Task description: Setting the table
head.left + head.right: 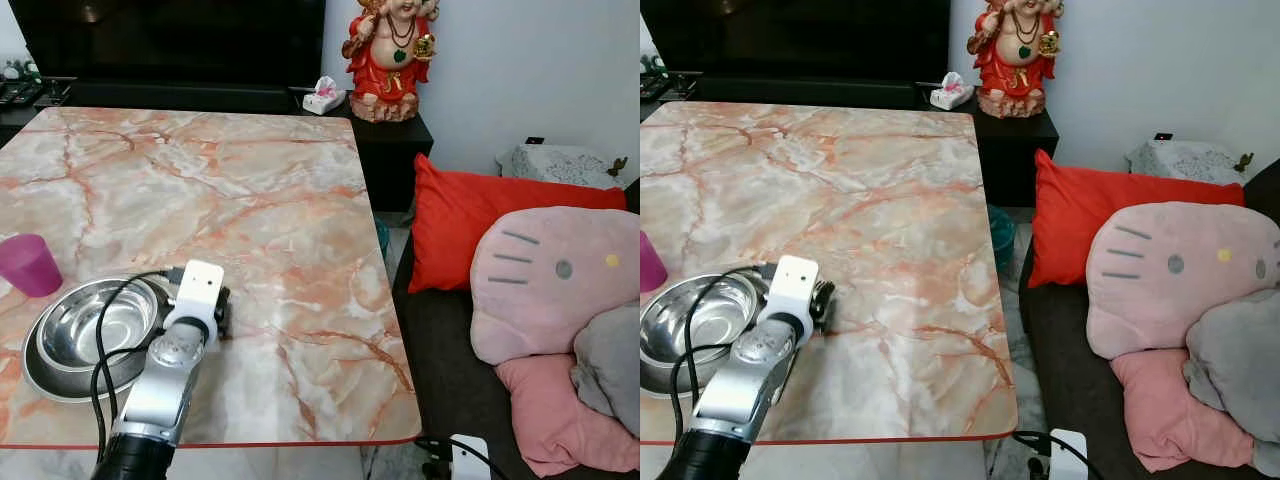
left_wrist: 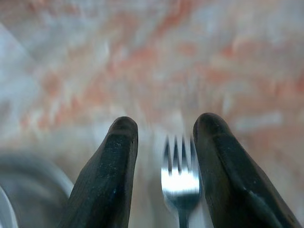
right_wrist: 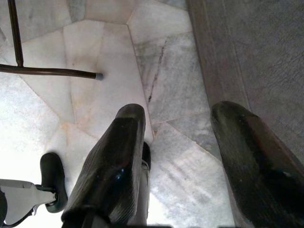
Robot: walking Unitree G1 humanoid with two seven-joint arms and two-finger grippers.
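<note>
1. Table [image 1: 250, 200] takes up the left and centre of the head views.
2. Bowl [image 1: 95, 325] on a plate [image 1: 40, 385] sits at the table's 7 o'clock corner; cup [image 1: 28, 265] just beside, at the bowl's 10 o'clock.
3. Left gripper [image 2: 164, 142] is over the table at the bowl's 3 o'clock, a fork [image 2: 180, 178] between its fingers.
4. Statue [image 1: 388, 55] stands on a cabinet [image 1: 395, 150] at the table's 1 o'clock; tissue pack [image 1: 323, 97] beside it.
5. Cushions [image 1: 520, 260] lie on a sofa [image 1: 450, 380] at the table's 3 o'clock.

Left gripper [image 2: 164, 137] low (jaws apart), right gripper [image 3: 178, 128] hanging.
</note>
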